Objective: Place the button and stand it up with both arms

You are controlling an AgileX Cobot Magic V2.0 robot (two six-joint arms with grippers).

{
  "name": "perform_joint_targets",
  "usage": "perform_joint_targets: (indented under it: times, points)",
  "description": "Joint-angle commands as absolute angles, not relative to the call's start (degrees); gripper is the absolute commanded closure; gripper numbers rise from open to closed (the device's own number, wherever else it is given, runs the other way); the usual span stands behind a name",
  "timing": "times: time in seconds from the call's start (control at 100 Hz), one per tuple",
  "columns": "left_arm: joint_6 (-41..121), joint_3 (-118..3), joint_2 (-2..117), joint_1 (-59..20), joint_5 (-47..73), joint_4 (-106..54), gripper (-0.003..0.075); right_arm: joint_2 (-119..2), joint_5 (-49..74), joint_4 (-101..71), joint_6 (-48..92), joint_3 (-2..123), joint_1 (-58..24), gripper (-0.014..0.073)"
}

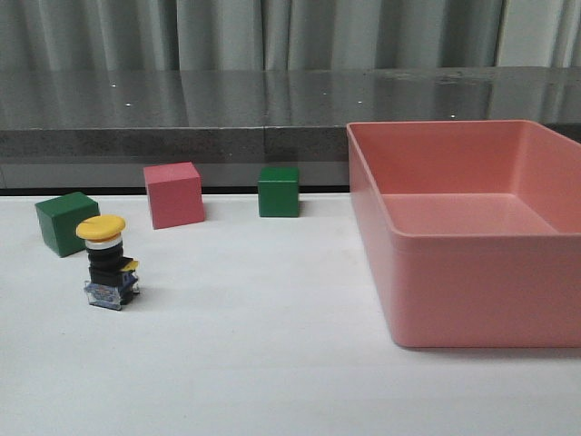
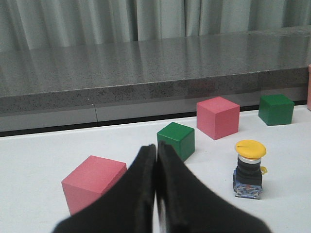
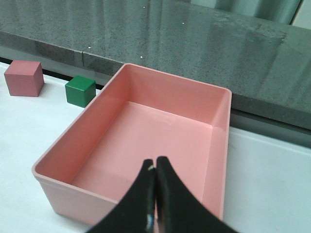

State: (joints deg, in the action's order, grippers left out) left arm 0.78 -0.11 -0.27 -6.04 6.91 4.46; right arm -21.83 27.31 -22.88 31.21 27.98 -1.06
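Button (image 1: 106, 262): stands upright on the white bench (image 1: 272, 363), yellow cap on top, black body under it, clear bluish base block touching the bench.
Left tool (image 2: 156, 194): fingers pressed together, holding nothing; black, tapered.
Button to left tool: apart from it, off to one side of the tips and a little beyond them; nothing touches the button.
Right tool (image 3: 155, 194): fingers together, empty, above the near wall of the pink bin (image 3: 214, 160).
Button to right tool: not seen from the right wrist.
Cubes by the left tool: a pink cube (image 2: 92, 182) just beside the fingers, a green cube (image 2: 176, 140) just beyond the tips, a second pink cube (image 2: 218, 117) and a second green cube (image 2: 276, 109) farther off past the button.
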Motion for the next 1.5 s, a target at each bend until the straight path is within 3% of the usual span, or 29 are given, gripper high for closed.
perform_joint_targets:
  times: [0.0, 0.82, 1.18, 1.49]
  points:
    - [0.0, 2.6, -2.0, -6.5, 1.8, 4.4, 0.0740, -22.0, 23.3, -24.0, 31.3, 29.6, -0.7, 0.0654]
    - [0.0, 2.6, -2.0, -6.5, 1.9, 4.4, 0.0740, -20.9, 22.0, -21.8, 30.6, 29.2, -0.7, 0.0654]
    - [0.0, 2.6, -2.0, -6.5, 1.9, 4.4, 0.0740, -8.8, 4.7, 0.9, -2.6, 12.8, -5.0, 0.0654]
    - [0.0, 2.6, -2.0, -6.5, 1.9, 4.4, 0.0740, 0.9, -3.5, 1.1, -4.2, 0.1, -6.0, 0.0654]
